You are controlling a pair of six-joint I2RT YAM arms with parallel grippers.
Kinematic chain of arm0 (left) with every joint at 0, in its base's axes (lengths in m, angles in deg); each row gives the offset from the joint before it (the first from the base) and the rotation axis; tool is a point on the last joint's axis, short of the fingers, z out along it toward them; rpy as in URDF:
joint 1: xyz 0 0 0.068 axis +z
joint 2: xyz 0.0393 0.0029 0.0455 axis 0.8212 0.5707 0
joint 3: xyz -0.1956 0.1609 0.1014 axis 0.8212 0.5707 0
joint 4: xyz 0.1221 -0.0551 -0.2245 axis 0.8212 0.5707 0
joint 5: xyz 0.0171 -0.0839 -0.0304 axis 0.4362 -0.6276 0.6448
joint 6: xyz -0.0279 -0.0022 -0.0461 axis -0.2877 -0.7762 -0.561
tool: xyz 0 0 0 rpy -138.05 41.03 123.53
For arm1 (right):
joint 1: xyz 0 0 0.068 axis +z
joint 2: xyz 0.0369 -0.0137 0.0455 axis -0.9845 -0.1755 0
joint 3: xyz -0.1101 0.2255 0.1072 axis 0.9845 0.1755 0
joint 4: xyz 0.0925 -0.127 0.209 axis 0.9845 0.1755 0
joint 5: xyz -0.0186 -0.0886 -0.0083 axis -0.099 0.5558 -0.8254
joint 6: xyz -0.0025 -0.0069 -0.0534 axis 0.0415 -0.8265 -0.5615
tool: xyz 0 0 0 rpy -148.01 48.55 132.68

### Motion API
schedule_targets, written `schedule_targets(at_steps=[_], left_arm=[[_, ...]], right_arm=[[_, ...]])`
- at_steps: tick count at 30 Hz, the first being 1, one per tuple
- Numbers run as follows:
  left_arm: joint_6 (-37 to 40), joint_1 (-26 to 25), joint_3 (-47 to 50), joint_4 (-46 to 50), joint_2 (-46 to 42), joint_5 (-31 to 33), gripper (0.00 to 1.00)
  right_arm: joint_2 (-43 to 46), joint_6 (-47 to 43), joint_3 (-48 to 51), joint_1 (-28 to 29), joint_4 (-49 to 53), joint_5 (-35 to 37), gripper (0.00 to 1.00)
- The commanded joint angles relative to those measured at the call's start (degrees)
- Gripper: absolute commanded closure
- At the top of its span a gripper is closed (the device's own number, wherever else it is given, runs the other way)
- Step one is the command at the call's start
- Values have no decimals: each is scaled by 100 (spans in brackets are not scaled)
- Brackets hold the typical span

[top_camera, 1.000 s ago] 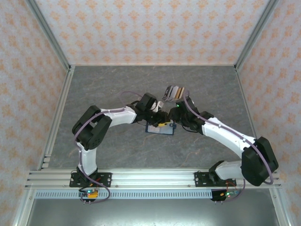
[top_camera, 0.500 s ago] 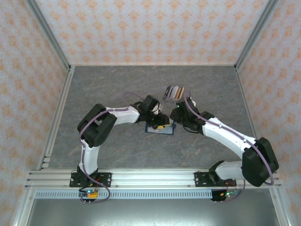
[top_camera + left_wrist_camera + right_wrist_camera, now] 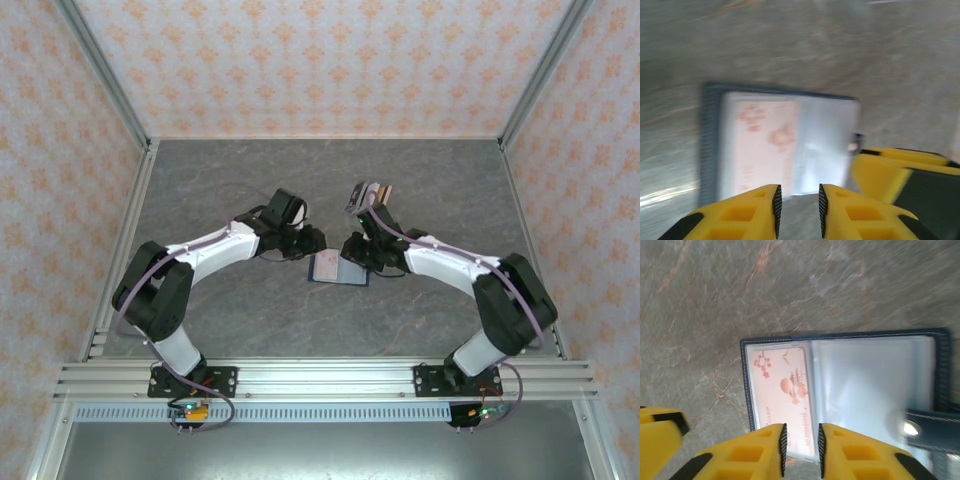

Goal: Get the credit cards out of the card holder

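Note:
The navy card holder [image 3: 337, 269] lies open and flat on the grey table. A pink card [image 3: 782, 395] with red drawings sits in its left clear sleeve, blurred in the left wrist view as the pink card [image 3: 765, 145]. The other sleeve [image 3: 870, 390] looks empty. A dark snap tab [image 3: 930, 427] sticks out at one edge. My left gripper [image 3: 310, 240] stands just left of the holder, jaws a little apart with nothing between them [image 3: 796, 210]. My right gripper [image 3: 352, 248] hovers over the holder's middle, its jaws [image 3: 801, 450] narrowly apart over the card's end.
A striped cluster of cards [image 3: 369, 194] lies on the table just behind the right gripper. Patterned walls and metal rails enclose the table [image 3: 230, 180]. The right gripper's yellow fingers [image 3: 890, 170] show close beside the holder in the left wrist view.
The left gripper has pulled back to the left, off the holder. The right gripper has shifted left over the holder's middle. The holder now lies uncovered and open.

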Motion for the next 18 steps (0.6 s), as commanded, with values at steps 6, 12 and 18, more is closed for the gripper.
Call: schedule_targets(at_steps=[6, 12, 18], left_arm=[[121, 3, -67, 327, 365, 163, 77], [77, -84, -282, 333, 705, 62, 80], [25, -105, -350, 324, 929, 84, 83]], right_arm=[[-690, 91, -338, 17, -444, -420, 79], [-820, 59, -257, 19, -414, -269, 82], [-927, 22, -244, 17, -434, -344, 83]])
